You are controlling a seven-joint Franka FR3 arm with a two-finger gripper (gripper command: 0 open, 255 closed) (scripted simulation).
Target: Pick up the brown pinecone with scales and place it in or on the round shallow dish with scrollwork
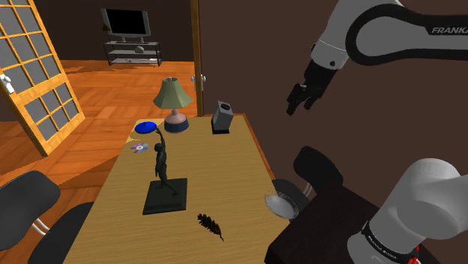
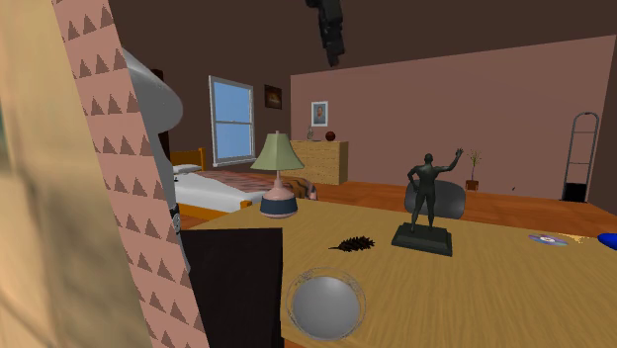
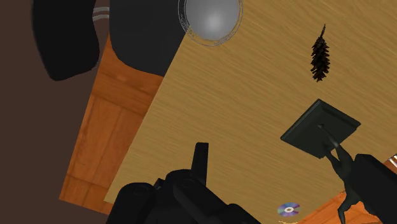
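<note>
With the claw apart at upper right of the frame, we risk knocking the statue while descending to the pinecone near its base.

arm: white shells, dark joints | lettering: FRANKA, white on black | claw: all black
</note>
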